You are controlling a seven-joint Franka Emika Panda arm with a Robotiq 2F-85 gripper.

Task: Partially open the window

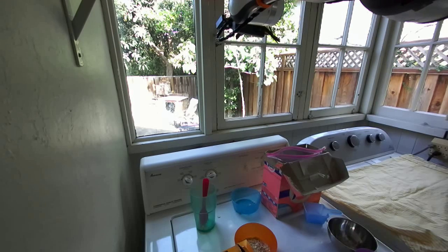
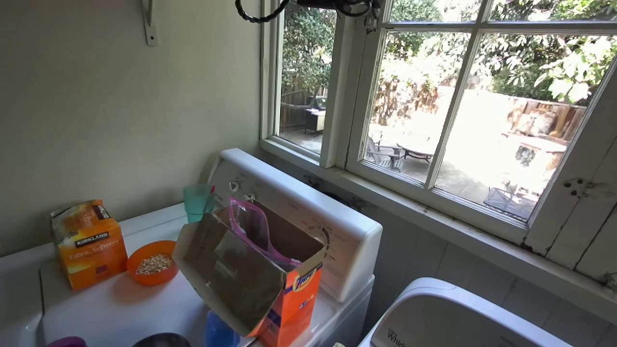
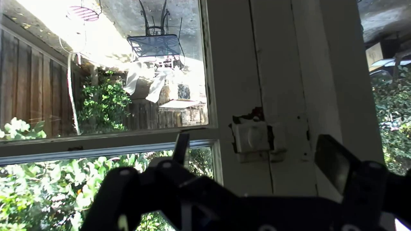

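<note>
The window point(image 1: 258, 121) is a white-framed sash with small panes, with leafy branches and a plank fence behind it. It also shows in an exterior view point(image 2: 426, 191) and, upside down, in the wrist view point(image 3: 236, 80). It looks flush with its frame. A painted-over latch point(image 3: 252, 137) sits across the seam at the sash's edge. My gripper point(image 3: 253, 141) is open and empty; its fingers stand wide to either side of the latch, apparently without touching it. In both exterior views the gripper point(image 1: 247, 36) is high in front of the sash, partly cut off in an exterior view point(image 2: 337, 4).
A fixed pane point(image 1: 161, 105) and another sash point(image 1: 336, 111) flank the window. Below the sill point(image 1: 241, 131) stand a white washer point(image 1: 210, 161) with an open box point(image 1: 280, 192), a green cup point(image 1: 204, 217) and bowls point(image 1: 246, 201). A wall bracket point(image 1: 77, 42) is at the side.
</note>
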